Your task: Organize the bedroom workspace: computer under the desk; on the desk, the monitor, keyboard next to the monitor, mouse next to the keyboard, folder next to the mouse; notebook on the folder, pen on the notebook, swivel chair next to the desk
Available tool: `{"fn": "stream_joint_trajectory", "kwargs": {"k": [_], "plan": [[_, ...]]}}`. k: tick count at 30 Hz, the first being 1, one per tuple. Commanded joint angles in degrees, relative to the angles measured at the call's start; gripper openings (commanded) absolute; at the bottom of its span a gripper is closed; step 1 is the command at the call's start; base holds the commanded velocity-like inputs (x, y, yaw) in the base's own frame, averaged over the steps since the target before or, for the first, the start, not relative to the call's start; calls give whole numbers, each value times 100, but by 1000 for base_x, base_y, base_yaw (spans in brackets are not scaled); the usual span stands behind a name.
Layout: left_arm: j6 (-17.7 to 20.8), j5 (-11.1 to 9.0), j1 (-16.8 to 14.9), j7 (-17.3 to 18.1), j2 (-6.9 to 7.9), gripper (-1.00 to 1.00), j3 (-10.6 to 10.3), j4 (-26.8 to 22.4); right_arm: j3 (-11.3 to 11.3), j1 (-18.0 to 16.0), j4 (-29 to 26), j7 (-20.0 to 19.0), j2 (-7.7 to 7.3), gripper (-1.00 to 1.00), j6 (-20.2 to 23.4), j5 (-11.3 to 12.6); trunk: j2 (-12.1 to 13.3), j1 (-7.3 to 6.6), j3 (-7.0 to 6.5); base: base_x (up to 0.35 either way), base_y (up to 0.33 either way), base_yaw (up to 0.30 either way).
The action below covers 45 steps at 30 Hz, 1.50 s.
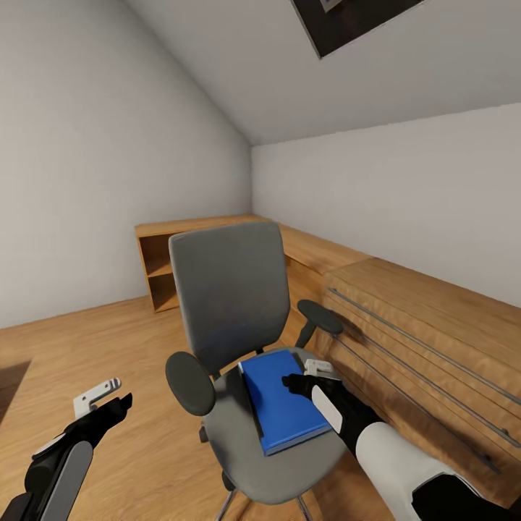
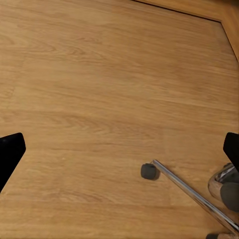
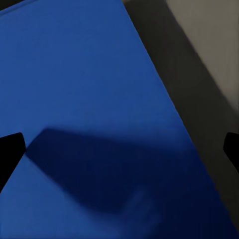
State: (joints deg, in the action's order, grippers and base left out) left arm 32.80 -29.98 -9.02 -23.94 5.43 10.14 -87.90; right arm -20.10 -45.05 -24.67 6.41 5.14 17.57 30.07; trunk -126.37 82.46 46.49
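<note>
The swivel chair point(image 1: 228, 297) stands in front of me, grey back upright, black armrests on both sides. A bright blue folder point(image 1: 278, 405) lies flat on its grey seat point(image 1: 239, 449). My right gripper point(image 1: 302, 378) hovers just over the folder's far right part, open, nothing between its fingers. Seen through the right wrist camera, the folder point(image 3: 89, 114) lies close below the spread fingertips point(image 3: 10, 149), with grey seat point(image 3: 209, 59) beside it. My left gripper point(image 1: 116, 398) hangs open over the wooden floor left of the chair. A chrome chair leg point(image 2: 194, 194) with a caster point(image 2: 148, 172) appears in the left wrist view.
Light wooden low cabinets point(image 1: 420, 325) run along the right wall to the corner, close to the chair's right armrest point(image 1: 320, 316). An open wooden shelf unit point(image 1: 163, 268) stands behind the chair. Bare wooden floor point(image 1: 87, 347) spreads to the left.
</note>
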Motion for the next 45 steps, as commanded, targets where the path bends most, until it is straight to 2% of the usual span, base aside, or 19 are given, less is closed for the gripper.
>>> {"fn": "stream_joint_trajectory", "kwargs": {"k": [1,12,16,22,30,45], "plan": [[16,-61,-3,-50,2,100,-3,-8,-47,-4,-11,53,-5,100,19,60,-3,-1,6,0,0,0],[16,-61,-3,-50,10,100,-3,24,-47,-4,-5,53,6,100,19,60,-3,-1,6,0,0,0],[11,-52,-3,-53,6,100,-6,34,-47,-4,-3,53,12,100,16,60,-163,87,78,0,0,0],[7,-52,-3,-66,9,100,-4,53,-54,-4,-7,53,13,100,3,60,-163,87,78,0,0,0],[-9,-37,-3,-60,19,100,-5,371,-42,-4,-23,38,2,100,-12,64,-163,87,78,0,0,0],[-14,-42,-3,-51,19,100,-11,413,-38,-4,-46,28,-12,100,-14,67,-163,87,78,-61,0,0]]}}
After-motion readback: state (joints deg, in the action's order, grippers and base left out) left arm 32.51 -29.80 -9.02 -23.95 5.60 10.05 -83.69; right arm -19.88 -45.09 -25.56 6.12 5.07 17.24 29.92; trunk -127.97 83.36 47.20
